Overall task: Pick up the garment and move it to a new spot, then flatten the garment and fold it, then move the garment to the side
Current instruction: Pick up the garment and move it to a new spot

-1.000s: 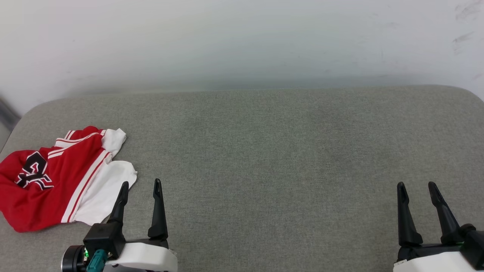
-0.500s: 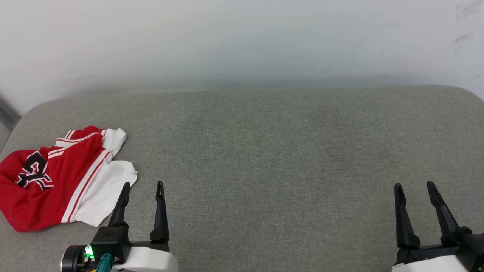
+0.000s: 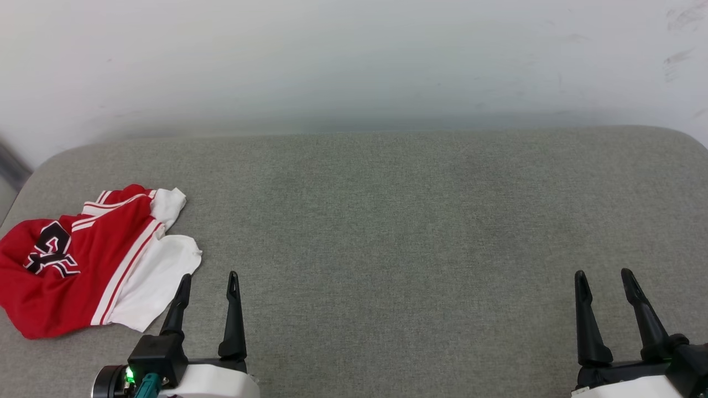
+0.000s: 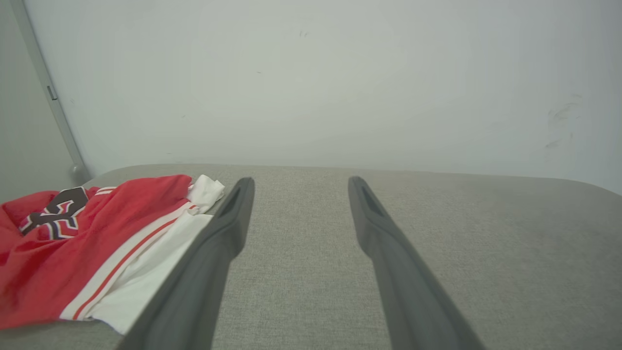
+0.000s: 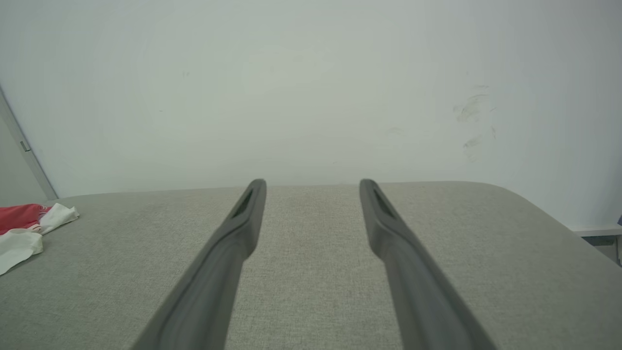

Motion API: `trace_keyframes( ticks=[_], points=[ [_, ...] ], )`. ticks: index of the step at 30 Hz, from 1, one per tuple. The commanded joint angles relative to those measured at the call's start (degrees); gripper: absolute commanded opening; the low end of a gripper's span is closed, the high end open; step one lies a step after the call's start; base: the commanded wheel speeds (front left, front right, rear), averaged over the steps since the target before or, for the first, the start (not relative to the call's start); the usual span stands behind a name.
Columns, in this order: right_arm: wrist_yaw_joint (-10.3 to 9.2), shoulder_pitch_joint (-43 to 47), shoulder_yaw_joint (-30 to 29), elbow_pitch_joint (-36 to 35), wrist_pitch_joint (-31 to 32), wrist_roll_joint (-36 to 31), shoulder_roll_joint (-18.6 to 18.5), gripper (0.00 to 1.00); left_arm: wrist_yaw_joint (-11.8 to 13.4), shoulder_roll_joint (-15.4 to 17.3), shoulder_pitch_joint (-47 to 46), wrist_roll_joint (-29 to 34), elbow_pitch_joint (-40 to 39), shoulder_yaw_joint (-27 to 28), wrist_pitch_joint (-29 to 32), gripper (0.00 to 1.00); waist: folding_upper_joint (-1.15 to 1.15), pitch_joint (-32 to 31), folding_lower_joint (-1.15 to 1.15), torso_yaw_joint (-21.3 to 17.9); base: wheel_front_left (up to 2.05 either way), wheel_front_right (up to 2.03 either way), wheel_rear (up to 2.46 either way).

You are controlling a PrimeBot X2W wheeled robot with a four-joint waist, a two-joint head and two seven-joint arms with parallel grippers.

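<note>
The garment [image 3: 83, 260] is a red T-shirt with white sleeves and a black-and-white chest graphic, lying crumpled at the far left of the grey padded surface [image 3: 387, 221]. My left gripper [image 3: 209, 276] stands open just right of the white sleeve, fingers apart with nothing between them. In the left wrist view the garment [image 4: 97, 238] lies left of the left finger, whose outer side overlaps the sleeve edge; the gripper [image 4: 297, 181] is empty. My right gripper [image 3: 603, 273] is open at the lower right, far from the garment. From the right wrist, the garment [image 5: 24, 223] shows at the left edge, and the gripper [image 5: 312, 183] holds nothing.
A pale wall [image 3: 354, 61] rises directly behind the padded surface. The surface has rounded corners at the far left and far right. A dark vertical strip [image 4: 48, 92] runs down the wall at the left.
Both grippers have drawn back slightly toward the bottom edge of the head view. The garment has not moved.
</note>
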Motion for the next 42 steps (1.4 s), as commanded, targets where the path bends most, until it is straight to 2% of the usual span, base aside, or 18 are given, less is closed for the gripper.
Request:
trace_keyframes(
  ticks=[1, 9, 15, 34, 42],
  points=[
    [-0.02, 0.7, 0.0, 0.0, -0.2, 0.1, 0.1, 1.00, -0.2, -0.1, 0.4, 0.0, 0.1, 0.2, -0.2, 1.00, 0.00, 0.0, 0.00, 0.0, 0.00, 0.00, 0.00],
    [-0.02, 0.9, -0.3, 0.2, -0.2, 0.7, 0.1, 1.00, -0.1, -0.1, 0.0, -0.2, 0.6, 0.3, -0.2, 1.00, 0.00, 0.1, 0.00, 0.6, 0.00, 0.00, 0.00],
    [-0.02, 1.2, -0.1, -0.1, -0.1, 0.9, 0.1, 1.00, 0.3, -0.1, -0.6, 0.0, 0.6, 0.5, -0.2, 1.00, 0.00, 0.3, 0.00, 3.2, 0.00, 0.00, 0.00],
    [-0.01, 0.4, 0.5, -1.0, -0.1, -0.4, 0.1, 1.00, 1.5, -0.1, -1.5, -1.1, 1.0, 2.3, -0.2, 1.00, 0.00, 1.8, 0.00, 17.9, 0.00, 0.00, 0.00],
    [-0.02, 0.4, 0.6, -1.3, -0.1, -0.9, 0.1, 1.00, 1.8, -0.1, -1.7, -1.8, 0.9, 3.2, -0.2, 1.00, 0.00, 2.3, 0.00, 22.7, 0.00, 0.00, 0.00]
  ],
)
